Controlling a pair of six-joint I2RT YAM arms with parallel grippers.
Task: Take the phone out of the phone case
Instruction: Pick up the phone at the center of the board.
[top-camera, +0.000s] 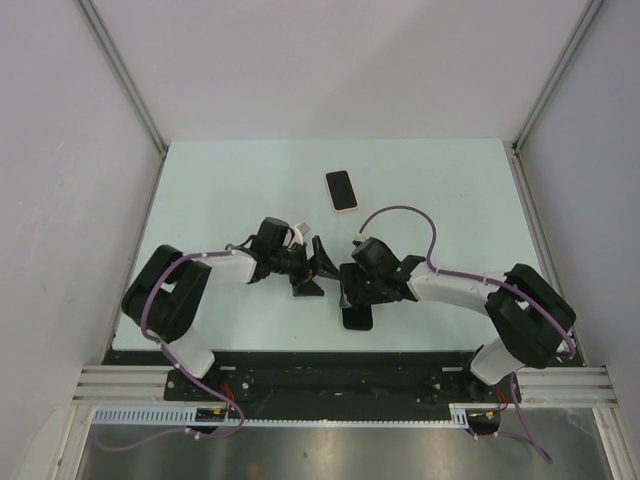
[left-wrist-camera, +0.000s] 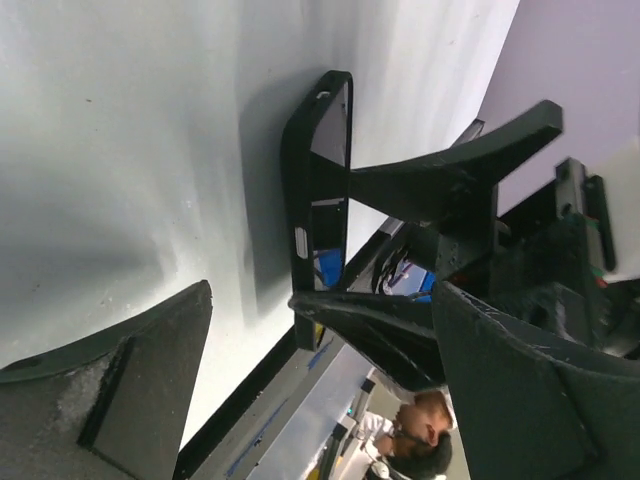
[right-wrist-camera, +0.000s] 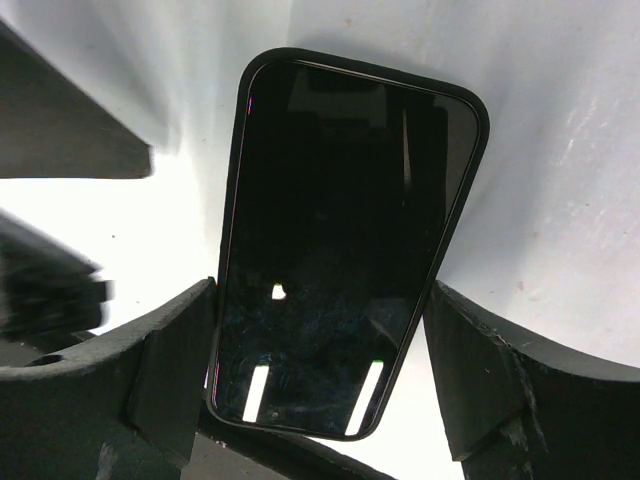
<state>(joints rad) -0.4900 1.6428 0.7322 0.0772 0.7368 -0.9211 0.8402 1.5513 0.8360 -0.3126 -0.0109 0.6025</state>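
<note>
right claw (right-wrist-camera: 322, 375) spread, straddling dark phone (right-wrist-camera: 340, 250) to pinch its edges; left claw (top-camera: 316, 268) spread alongside; case (top-camera: 347, 209), phone (top-camera: 341, 188) inside, untouched at 12 o'clock.

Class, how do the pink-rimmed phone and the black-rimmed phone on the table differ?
Rim: pale pink on the pink-rimmed phone, dark on the black-rimmed phone. Place: the pink-rimmed one lies alone farther back; the black-rimmed one sits between the open right gripper fingers. The pink-rimmed one lies flat, the black-rimmed one is tilted, both screen up.
</note>
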